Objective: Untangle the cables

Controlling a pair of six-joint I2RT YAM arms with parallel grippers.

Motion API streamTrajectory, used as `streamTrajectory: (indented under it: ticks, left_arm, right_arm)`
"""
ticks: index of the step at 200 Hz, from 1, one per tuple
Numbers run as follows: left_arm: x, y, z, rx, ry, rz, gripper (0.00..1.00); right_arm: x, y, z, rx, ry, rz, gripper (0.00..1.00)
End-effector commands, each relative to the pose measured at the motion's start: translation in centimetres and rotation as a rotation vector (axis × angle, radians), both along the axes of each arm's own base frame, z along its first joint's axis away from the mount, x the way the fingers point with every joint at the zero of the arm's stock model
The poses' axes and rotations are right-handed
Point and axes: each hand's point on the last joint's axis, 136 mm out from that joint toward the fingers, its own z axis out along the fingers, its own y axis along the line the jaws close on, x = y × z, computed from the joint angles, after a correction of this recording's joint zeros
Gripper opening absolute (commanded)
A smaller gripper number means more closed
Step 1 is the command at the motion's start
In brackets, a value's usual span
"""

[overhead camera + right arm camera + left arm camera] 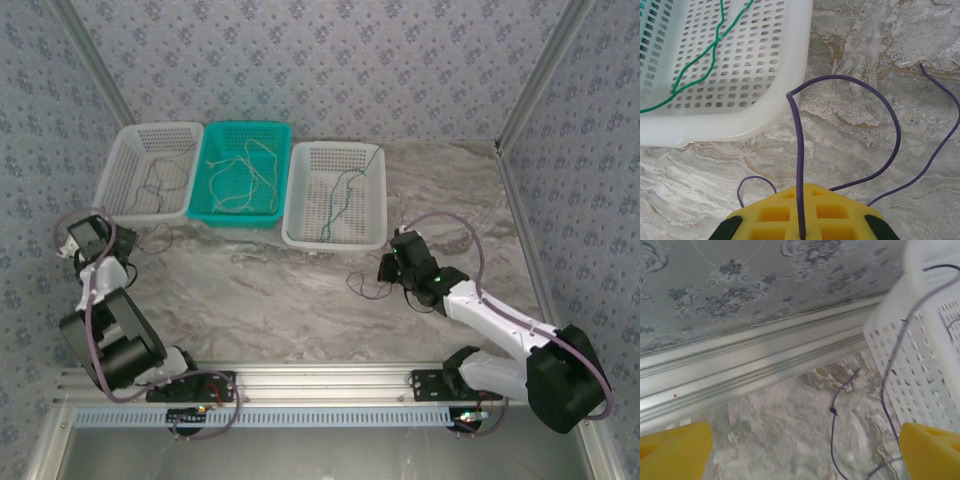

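Grey cable (152, 186): limp, trailing over the left basket (120, 150) rim, far-left bench (260, 300) corner.
Left fingers (80, 236): spread, empty.
Cream cables (243, 175): teal basket (215, 212).
Green cable (345, 195): right basket (300, 232).
Right fingers (391, 264): clenched on purple cable (799, 150); probably light and floppy, best gripped near an end.

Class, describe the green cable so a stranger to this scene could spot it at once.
At the far edge of the marble table, find the white basket right of the teal basket. The thin cable lying in it is the only green one among cream and dark ones.
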Motion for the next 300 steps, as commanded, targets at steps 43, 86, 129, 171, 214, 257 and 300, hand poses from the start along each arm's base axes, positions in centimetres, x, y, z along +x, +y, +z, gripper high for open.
streamTrajectory:
  ticks: [43, 86, 129, 171, 214, 257, 300]
  left_arm:
    - [6.3, 0.3, 3.5, 0.018, -0.262, -0.181, 0.94]
    - [7.0, 0.2, 1.9, -0.049, -0.244, -0.182, 0.85]
    - [7.3, 1.1, 0.6, -0.041, -0.222, -0.166, 0.67]
    - [8.7, 1.3, -0.2, -0.061, -0.253, -0.189, 0.65]
    - [9.8, 1.4, -0.2, -0.081, -0.283, -0.21, 0.43]
    - [9.0, 0.6, 1.5, -0.075, -0.325, -0.201, 0.0]
    - [6.5, -0.6, 6.9, -0.026, -0.366, -0.165, 0.0]
  right_arm:
    - [-0.3, 0.4, 2.9, -0.037, -0.013, 0.005, 0.0]
    - [-0.4, 0.4, 3.1, -0.034, -0.012, -0.005, 0.0]
    - [-0.8, 0.3, 3.4, -0.052, -0.001, 0.01, 0.0]
    - [-0.9, -0.1, 4.2, -0.054, -0.014, 0.001, 0.0]
    - [-1.1, 0.2, 4.3, -0.042, -0.006, 0.003, 0.0]
    - [-1.1, 0.3, 4.2, -0.038, -0.011, -0.005, 0.0]
    - [-1.2, 0.5, 4.0, -0.04, -0.013, -0.001, 0.0]
